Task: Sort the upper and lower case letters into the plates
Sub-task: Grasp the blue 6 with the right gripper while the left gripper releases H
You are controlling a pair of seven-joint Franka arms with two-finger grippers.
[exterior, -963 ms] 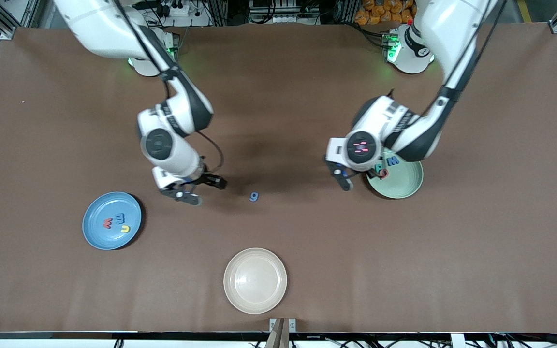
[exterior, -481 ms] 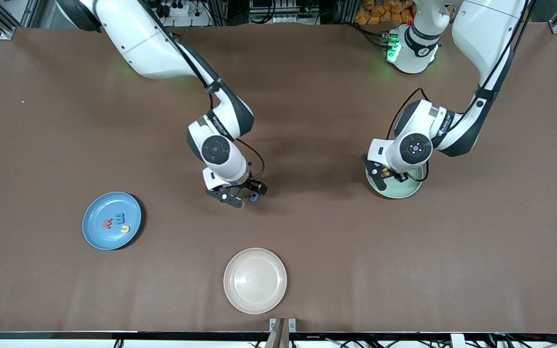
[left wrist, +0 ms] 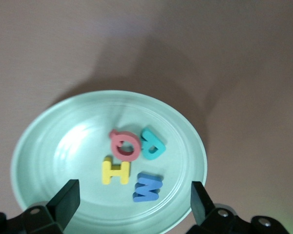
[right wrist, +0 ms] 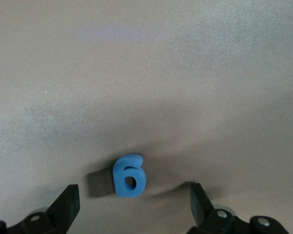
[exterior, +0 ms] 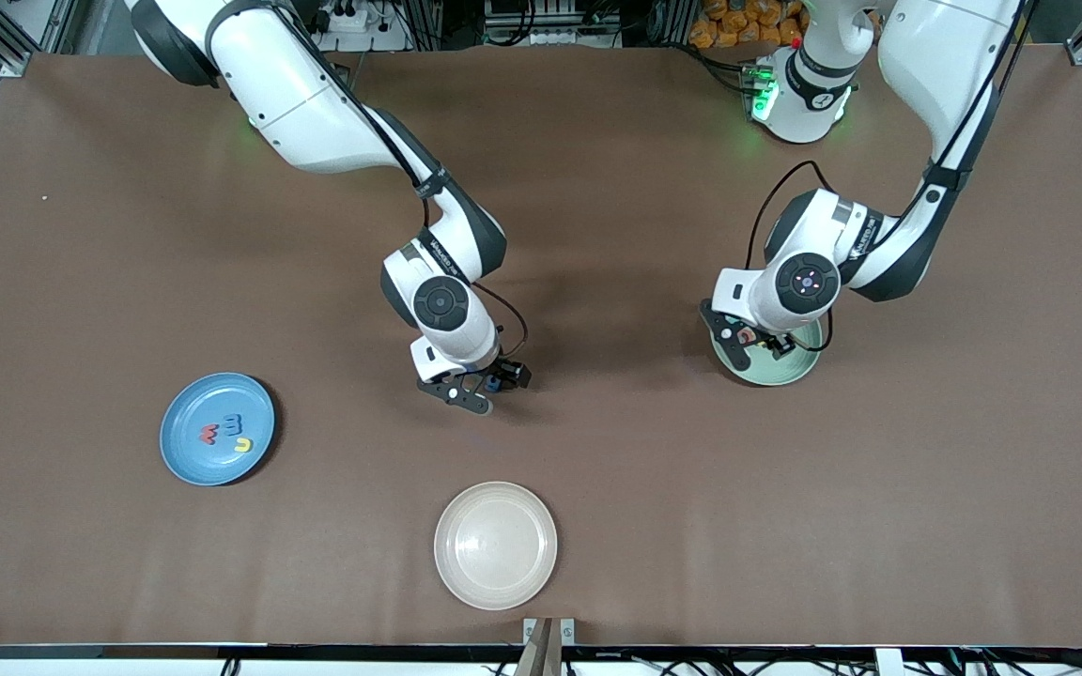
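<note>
Small blue foam number 6 (right wrist: 130, 176) lies mid-table between the right gripper's (exterior: 478, 392) spread jaws, ready for pinching; left gripper (left wrist: 134, 207), jaws spread, hovers over the mint-green round plate (left wrist: 49, 141), apparently after a drop.

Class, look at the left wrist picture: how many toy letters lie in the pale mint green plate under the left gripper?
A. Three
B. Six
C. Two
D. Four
D. The mint green plate holds four letters: a red letter, a teal letter, a yellow letter and a blue letter, with the open left gripper over them.
</note>
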